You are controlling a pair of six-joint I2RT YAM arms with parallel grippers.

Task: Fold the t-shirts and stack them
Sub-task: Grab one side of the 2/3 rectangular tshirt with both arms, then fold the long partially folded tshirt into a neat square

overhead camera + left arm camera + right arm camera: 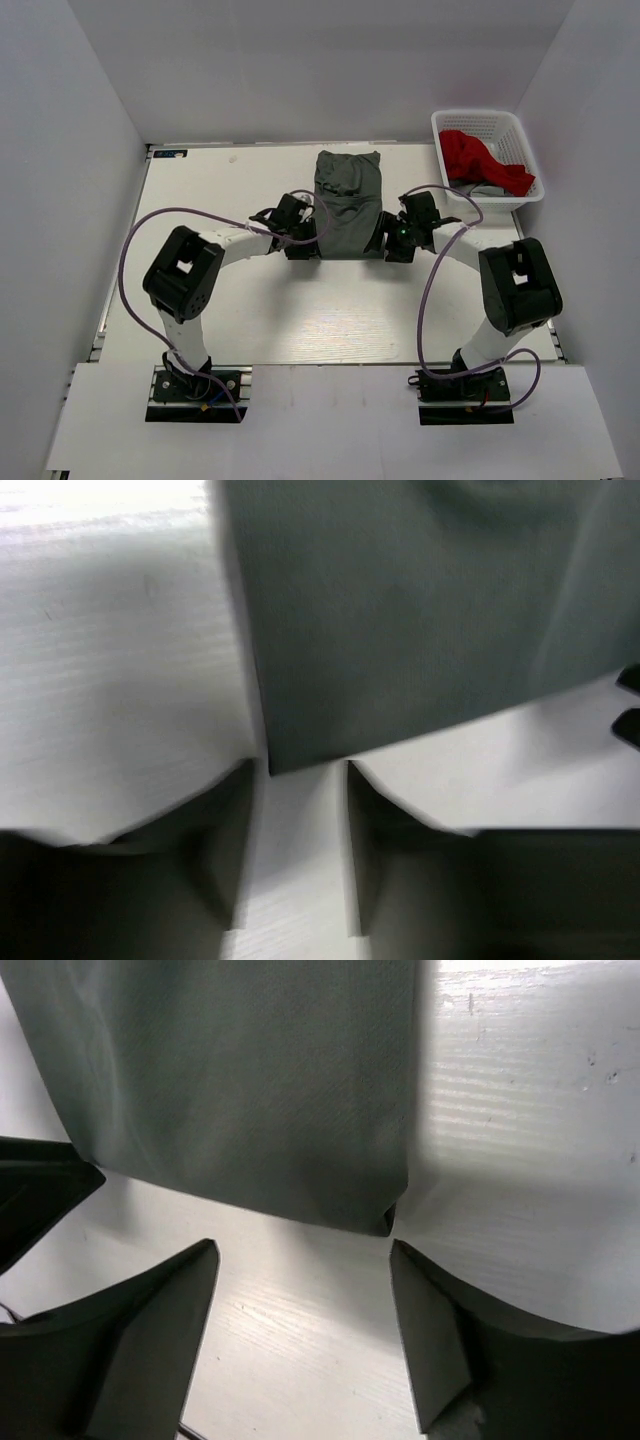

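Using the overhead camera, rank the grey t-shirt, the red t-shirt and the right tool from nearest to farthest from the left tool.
1. Olive-grey t-shirt, directly beside the left tool, its near left corner at the tool's tips.
2. Right tool, across the shirt's near edge, on the right.
3. Red t-shirt, in the white basket at the far right.
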